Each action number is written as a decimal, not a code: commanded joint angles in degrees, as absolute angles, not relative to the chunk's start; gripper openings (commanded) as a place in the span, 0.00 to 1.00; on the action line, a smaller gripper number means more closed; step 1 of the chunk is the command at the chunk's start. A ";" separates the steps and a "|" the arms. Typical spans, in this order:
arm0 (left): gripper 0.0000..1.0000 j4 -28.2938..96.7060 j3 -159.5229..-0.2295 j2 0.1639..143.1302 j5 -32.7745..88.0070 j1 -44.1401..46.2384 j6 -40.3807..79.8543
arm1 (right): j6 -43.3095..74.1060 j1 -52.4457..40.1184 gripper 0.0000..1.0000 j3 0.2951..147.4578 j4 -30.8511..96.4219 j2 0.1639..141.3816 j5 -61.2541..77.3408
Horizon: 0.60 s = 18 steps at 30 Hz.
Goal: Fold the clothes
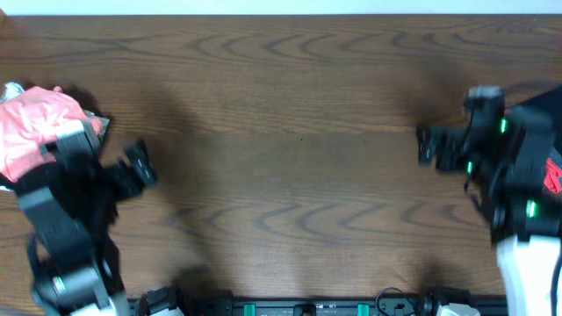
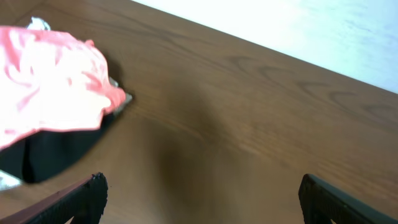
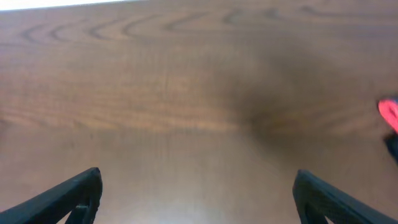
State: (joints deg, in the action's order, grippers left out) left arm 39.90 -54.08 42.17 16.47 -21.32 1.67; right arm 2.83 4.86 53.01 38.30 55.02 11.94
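The salmon-pink T-shirt (image 1: pixel 31 123) lies in a crumpled heap at the left edge of the wooden counter (image 1: pixel 290 105), partly under the left arm. The left pincer (image 1: pixel 140 165) stands released and empty near the heap. The right pincer (image 1: pixel 428 145) is also spread wide, grasping nothing, over bare wood well apart from the shirt.

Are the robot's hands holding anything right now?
Nothing. The left gripper and right gripper are open and empty; the pink shirt lies bunched nearby.
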 commanded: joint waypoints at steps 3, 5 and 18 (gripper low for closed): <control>0.98 41.63 -45.87 30.04 17.52 -21.45 4.58 | 3.90 4.82 0.99 41.95 38.59 37.65 11.33; 0.98 43.64 -44.71 27.16 17.52 -21.45 4.58 | 3.90 4.82 0.99 39.53 38.61 31.97 11.35; 0.98 51.70 -44.40 25.36 17.52 -21.45 4.58 | 4.23 4.82 0.99 37.23 50.22 22.46 11.35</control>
